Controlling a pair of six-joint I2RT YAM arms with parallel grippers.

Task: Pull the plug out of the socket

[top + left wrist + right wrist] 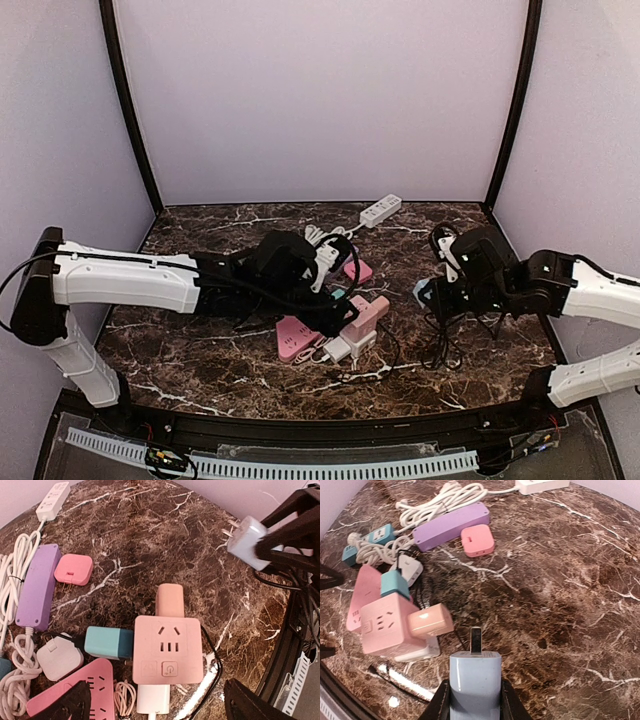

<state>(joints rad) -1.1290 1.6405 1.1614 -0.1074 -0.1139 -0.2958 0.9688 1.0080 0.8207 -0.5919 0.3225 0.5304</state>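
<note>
Pale blue plug (475, 680) sits clamped between the fingers of our right gripper (475, 702) — prongs forward, clear of any socket. Our left gripper (160, 702) stands wide open, holding nothing — the pink cube socket (168, 650) lies between and just ahead of its fingertips, apparently untouched.

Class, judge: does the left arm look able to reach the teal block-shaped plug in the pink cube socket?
Probably yes. The left tool hangs open above the pink cube socket, and nothing covers the teal block-shaped plug, though a white rounded plug sits close beside it.
</note>
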